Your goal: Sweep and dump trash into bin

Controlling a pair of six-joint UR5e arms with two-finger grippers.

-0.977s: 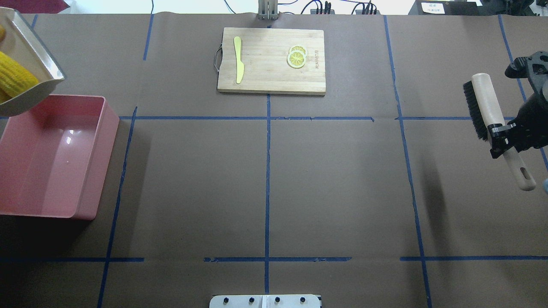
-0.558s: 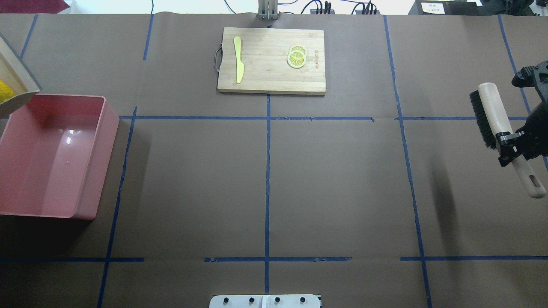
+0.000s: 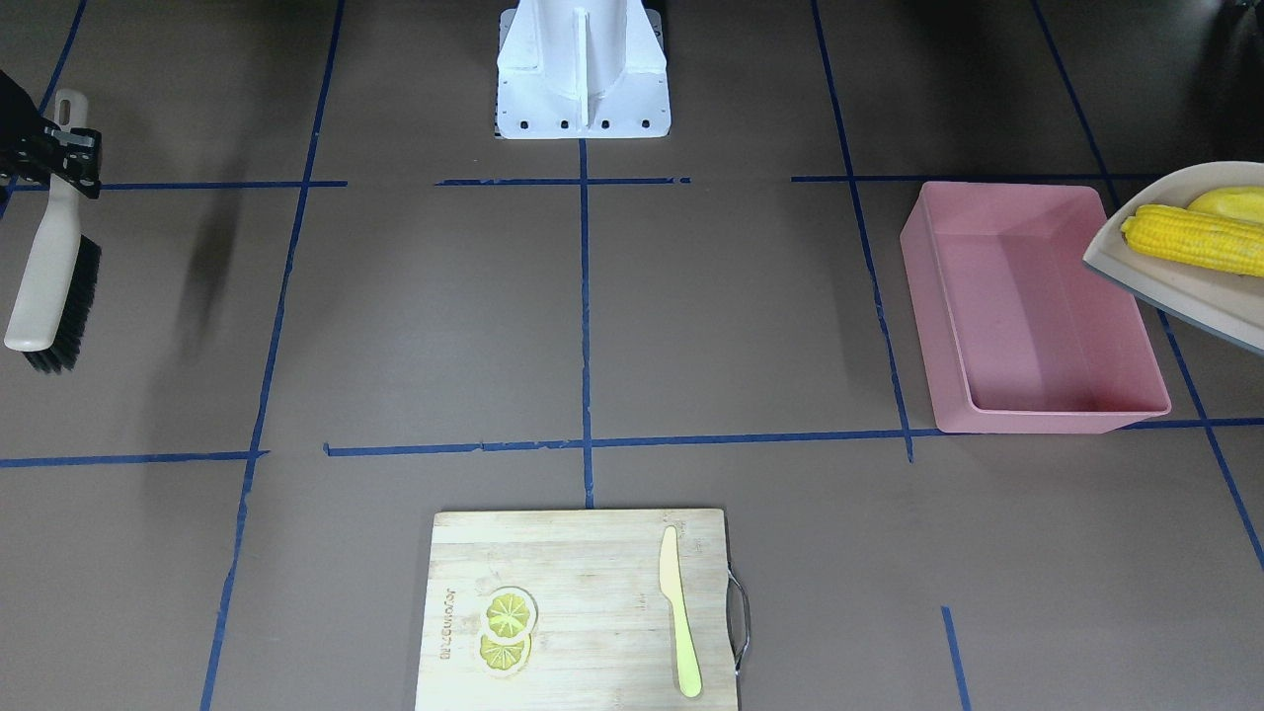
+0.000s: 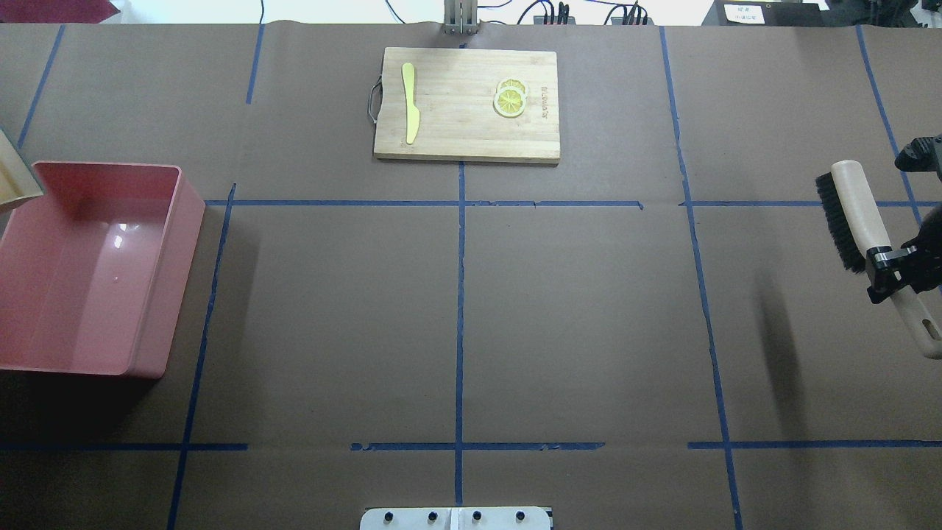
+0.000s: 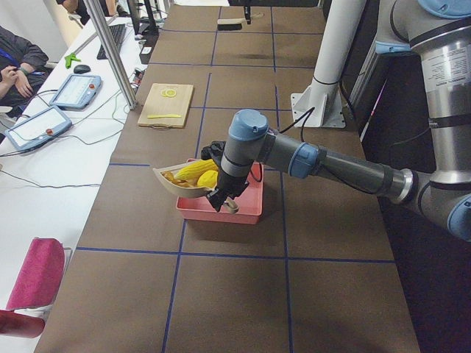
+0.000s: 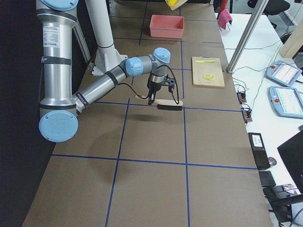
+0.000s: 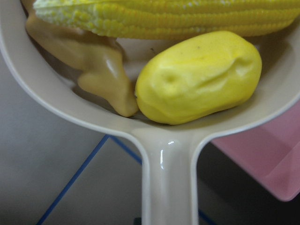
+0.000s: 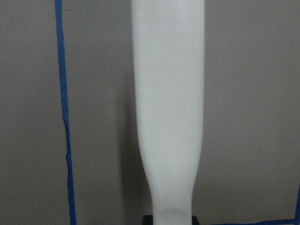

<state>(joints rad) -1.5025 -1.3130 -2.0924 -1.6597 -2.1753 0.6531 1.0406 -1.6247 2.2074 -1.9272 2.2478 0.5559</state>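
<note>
Left wrist-mounted view has the corn cob (image 7: 164, 16), potato lump (image 7: 199, 77) and ginger root (image 7: 93, 61) heaped in the dustpan (image 7: 166, 164), held off the worktop (image 3: 592, 326) over the outer edge of the pink bin (image 3: 1027, 316); my left end effector (image 5: 223, 200) is clamped on its handle. I judge tipping should wait until the lip is over the bin's middle, then go slowly so nothing clears the low walls. My right end effector (image 4: 887, 266) is closed around the brush (image 4: 846, 213), well apart.
</note>
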